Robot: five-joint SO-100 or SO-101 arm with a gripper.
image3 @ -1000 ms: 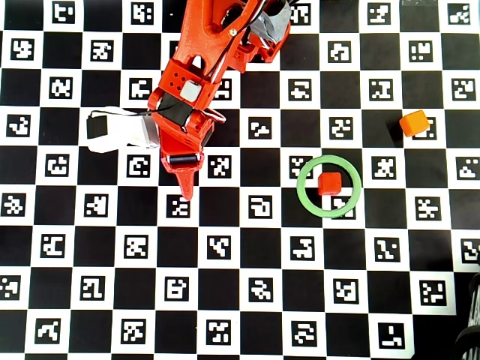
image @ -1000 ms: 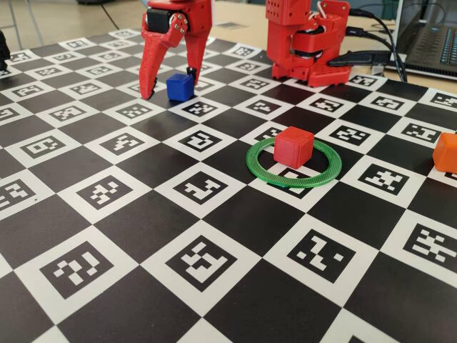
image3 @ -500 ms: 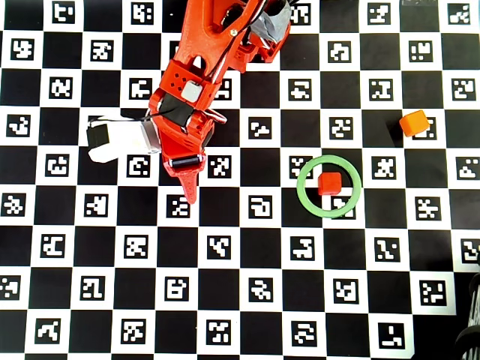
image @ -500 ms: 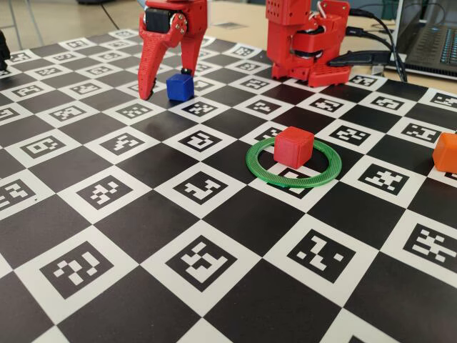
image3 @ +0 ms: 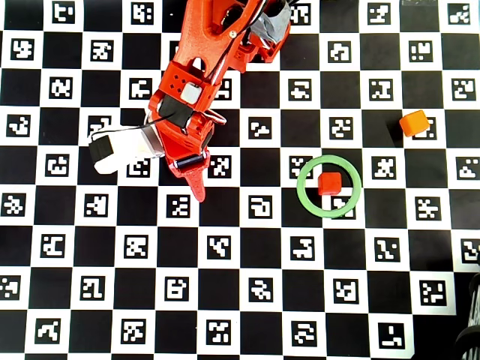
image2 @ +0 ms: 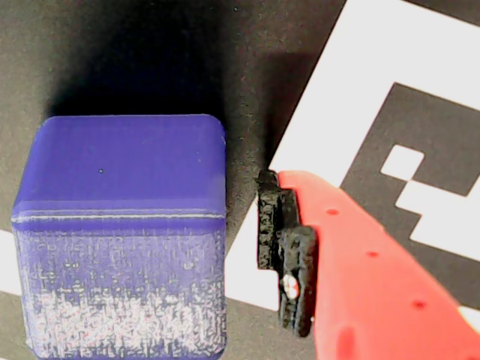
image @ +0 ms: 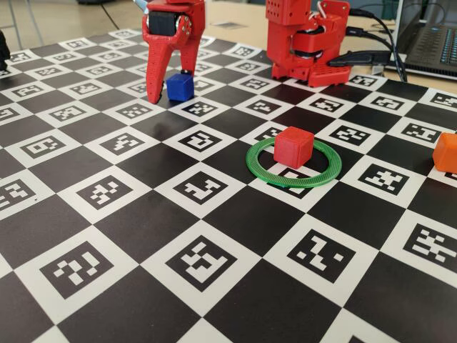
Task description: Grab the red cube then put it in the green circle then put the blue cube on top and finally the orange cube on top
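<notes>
Red cube [image: 293,146] ×1 inside green circle [image: 293,163]; blue cube [image: 180,86] ×1 — hand [image: 171,84] spread around it; orange cube [image: 446,152] ×1.

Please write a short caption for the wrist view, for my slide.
Wrist view: blue cube on the marker board, one red gripper finger beside it, not touching.
</notes>
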